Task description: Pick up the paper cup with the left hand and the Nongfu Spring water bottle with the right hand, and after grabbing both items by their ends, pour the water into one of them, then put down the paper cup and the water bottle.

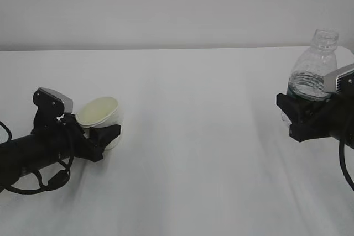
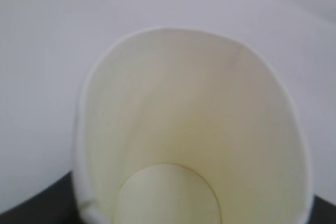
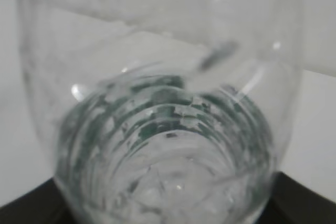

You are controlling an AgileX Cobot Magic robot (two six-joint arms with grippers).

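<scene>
Exterior view: the paper cup (image 1: 100, 113) was seen at about 8 o'clock on the table (image 1: 199, 136), tilted, sitting between the fingers of the left hand (image 1: 98, 136). Whether it was fully pinched couldn't be told. The Nongfu Spring water bottle (image 1: 313, 67) was held upright at 3 o'clock, clamped low down by the right hand (image 1: 301, 117).

Left wrist view: the cup's rim looked squashed oval, so probably a gentle squeeze was called for.

Right wrist view: water (image 3: 168, 182) was seen low in the bottle; a slow tilt would be advised.
</scene>
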